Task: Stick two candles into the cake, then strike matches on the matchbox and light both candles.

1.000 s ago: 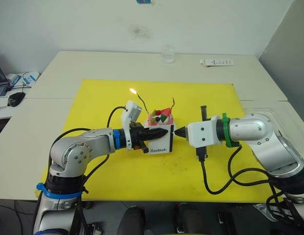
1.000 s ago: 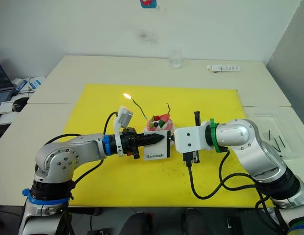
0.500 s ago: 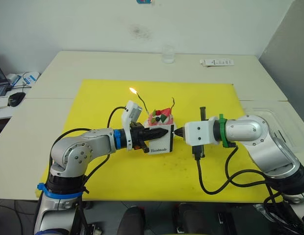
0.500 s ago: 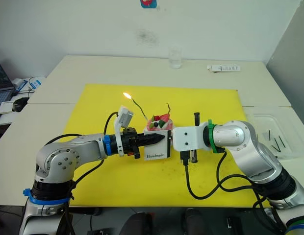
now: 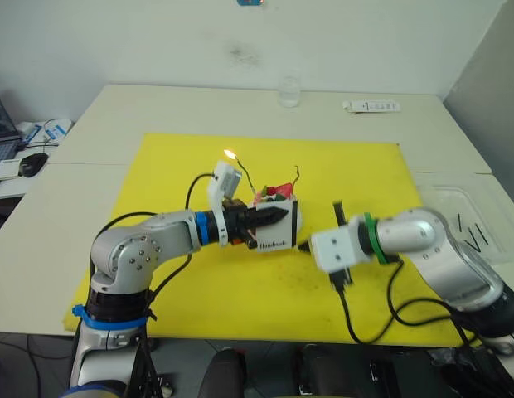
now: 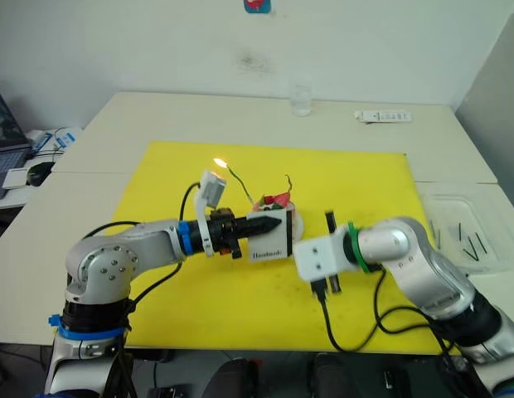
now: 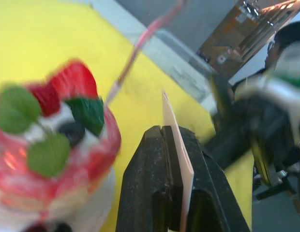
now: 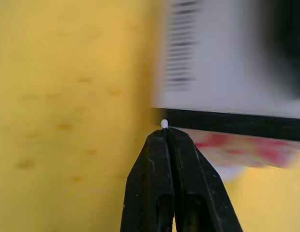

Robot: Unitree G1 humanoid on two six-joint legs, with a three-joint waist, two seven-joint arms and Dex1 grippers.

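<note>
Near the middle of the frame, on the yellow mat (image 5: 157, 166), your left gripper (image 5: 280, 214) clamps the white matchbox (image 5: 278, 231) upright, just in front of the pink cake (image 5: 272, 196). You can read the script word "Handmade" on the box face. Two candles stand in the cake: the left one (image 5: 240, 170) burns with a small flame, the right one (image 5: 295, 176) is unlit. Your right gripper (image 8: 165, 133), right of centre, pinches a match (image 8: 164, 123) by the box's black strip.
</note>
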